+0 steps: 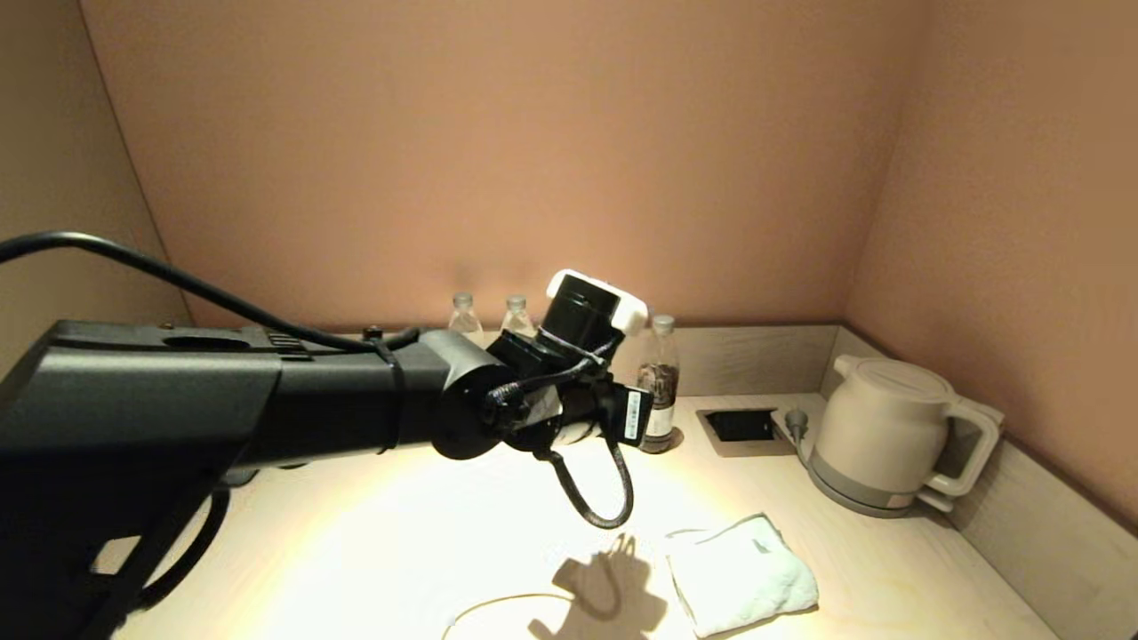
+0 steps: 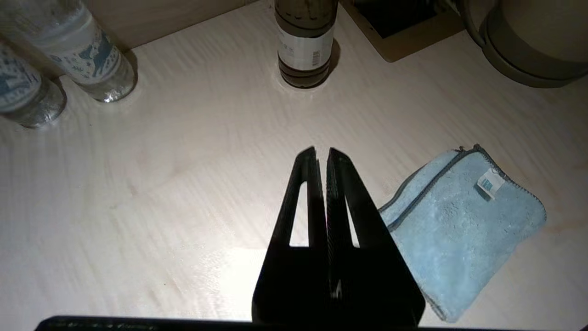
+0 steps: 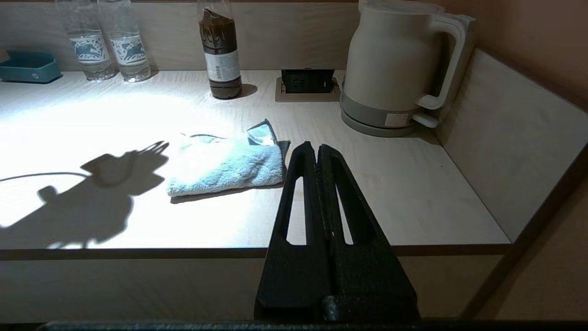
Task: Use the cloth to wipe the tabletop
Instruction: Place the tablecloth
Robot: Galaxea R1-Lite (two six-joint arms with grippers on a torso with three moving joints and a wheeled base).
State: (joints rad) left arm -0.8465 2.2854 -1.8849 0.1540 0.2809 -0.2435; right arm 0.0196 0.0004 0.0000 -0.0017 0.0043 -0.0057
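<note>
I see the cloth lying folded on the tabletop, in front of the kettle. My left gripper hovers beside the cloth, fingers closed, empty. My right gripper waits off the tabletop's front edge, fingers closed.

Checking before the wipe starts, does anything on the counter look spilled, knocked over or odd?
Nothing stands out. The cloth lies folded flat on the dry tabletop, untouched, beside the left gripper. The bottles and kettle stand upright.
</note>
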